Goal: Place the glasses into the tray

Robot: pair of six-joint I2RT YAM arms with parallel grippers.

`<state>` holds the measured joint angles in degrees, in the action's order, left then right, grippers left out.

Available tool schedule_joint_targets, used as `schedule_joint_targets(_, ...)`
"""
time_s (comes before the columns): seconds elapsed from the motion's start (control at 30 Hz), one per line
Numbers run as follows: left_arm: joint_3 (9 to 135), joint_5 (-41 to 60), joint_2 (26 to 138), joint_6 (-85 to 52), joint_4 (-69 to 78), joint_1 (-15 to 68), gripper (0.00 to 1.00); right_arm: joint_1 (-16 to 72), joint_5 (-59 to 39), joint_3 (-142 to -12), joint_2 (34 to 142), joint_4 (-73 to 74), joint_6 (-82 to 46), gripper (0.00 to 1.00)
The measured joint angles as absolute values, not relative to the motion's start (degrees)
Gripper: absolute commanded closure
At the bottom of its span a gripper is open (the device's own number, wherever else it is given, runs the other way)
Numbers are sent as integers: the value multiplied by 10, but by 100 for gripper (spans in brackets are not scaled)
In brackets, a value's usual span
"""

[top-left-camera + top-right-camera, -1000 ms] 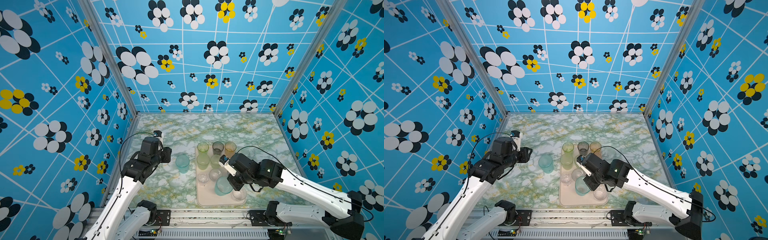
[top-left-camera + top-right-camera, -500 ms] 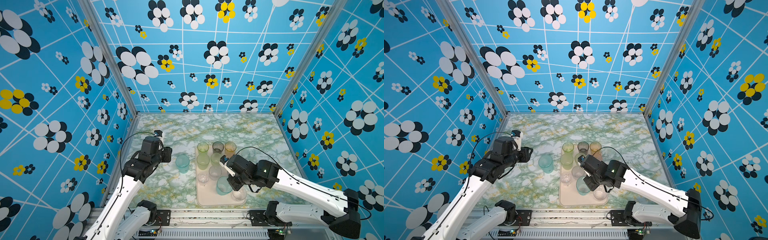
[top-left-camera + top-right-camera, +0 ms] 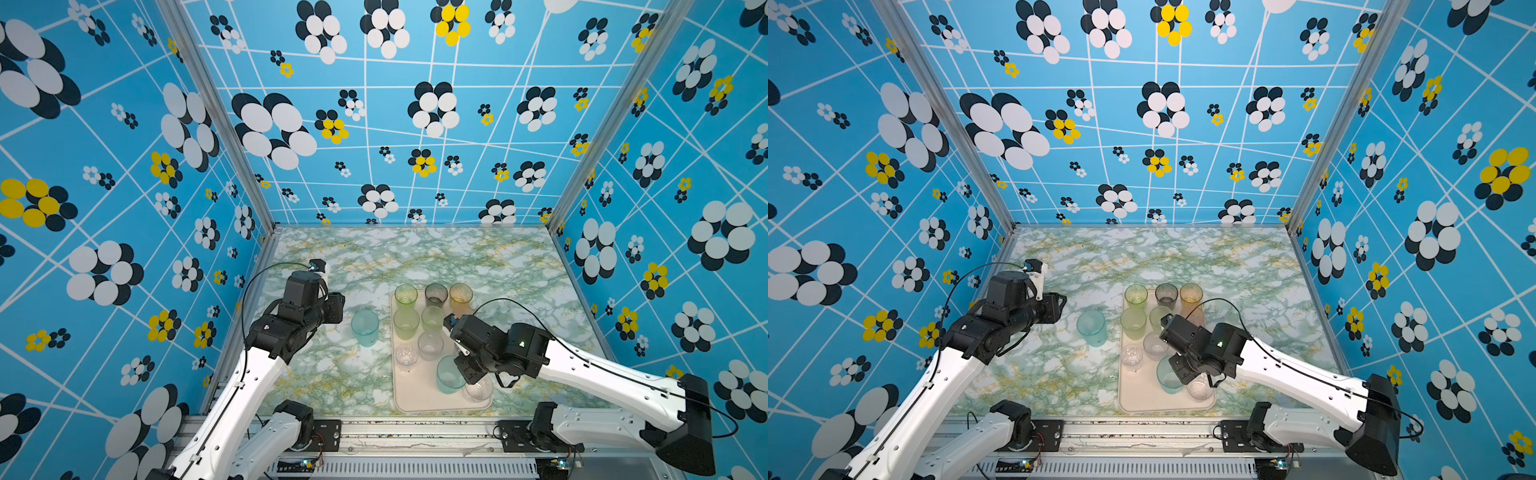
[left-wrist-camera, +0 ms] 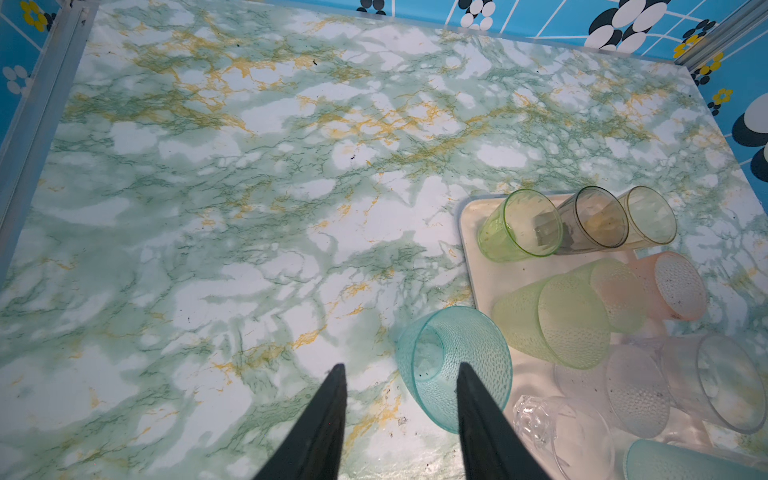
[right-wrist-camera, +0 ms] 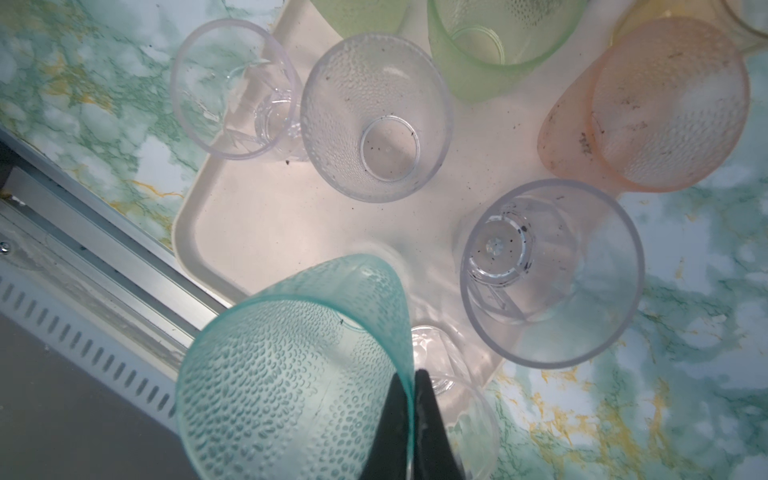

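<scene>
**Item 1:** held teal tumbler point(image 5: 291, 374). Dimpled wall, mouth up, long axis near upright with a slight lean. It sits over the near end of the tray point(image 5: 270, 216), with bare tray floor on one side and a clear glass point(image 3: 478, 388) at the near right corner on the other. Whether its base touches the tray cannot be told.

**Grip:** right gripper point(image 5: 415, 374). The fingers are pressed on the tumbler's wall at the rim, one inside and one outside. The body hangs below and to one side of them.

**Item 2:** loose teal tumbler point(image 3: 365, 327). It stands upright on the marble tabletop point(image 3: 374, 257), just beside the tray's left edge and outside it.

**Nearest arm:** left. The left gripper point(image 4: 401, 368) has its fingers spread and holds nothing. The loose teal tumbler lies toward the tray side of the gap, and one fingertip overlaps its mouth in the wrist view. They are not in contact.

**Judgement:** the set-down likely needs a straight lowering, clear of the clear glass.
</scene>
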<state>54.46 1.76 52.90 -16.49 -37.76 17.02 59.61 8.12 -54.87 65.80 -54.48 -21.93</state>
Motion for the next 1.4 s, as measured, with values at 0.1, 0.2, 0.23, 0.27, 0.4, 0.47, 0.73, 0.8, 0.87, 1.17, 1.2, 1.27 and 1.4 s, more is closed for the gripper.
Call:
schedule_joint_targets(0.1,545,18,539,-165,-378,171,55,596,81,-536,658,-537,-229,100)
schedule_joint_targets(0.2,545,21,548,-165,-378,174,55,596,80,-528,658,-532,-234,100)
schedule_joint_targets(0.23,545,22,551,-165,-377,174,55,596,80,-526,658,-530,-235,100)
schedule_joint_targets(0.27,545,22,552,-165,-378,175,55,596,80,-525,658,-529,-236,100)
schedule_joint_targets(0.4,545,22,560,-165,-377,179,55,596,80,-520,658,-520,-241,100)
schedule_joint_targets(0.47,545,22,564,-165,-377,181,55,596,77,-520,658,-516,-243,100)
schedule_joint_targets(0.73,550,22,582,-165,-378,189,54,596,70,-512,660,-502,-247,100)
schedule_joint_targets(0.8,552,22,584,-165,-378,189,54,596,70,-512,660,-502,-247,100)
schedule_joint_targets(0.87,553,22,584,-165,-378,189,54,596,70,-512,660,-501,-247,100)
schedule_joint_targets(1.17,553,22,585,-165,-380,193,54,596,70,-512,660,-500,-248,93)
schedule_joint_targets(1.2,553,22,585,-165,-380,193,54,596,70,-512,660,-500,-248,92)
schedule_joint_targets(1.27,553,22,586,-165,-383,193,54,596,70,-512,660,-500,-249,89)
schedule_joint_targets(1.4,553,22,590,-164,-388,193,54,596,69,-512,660,-500,-249,84)
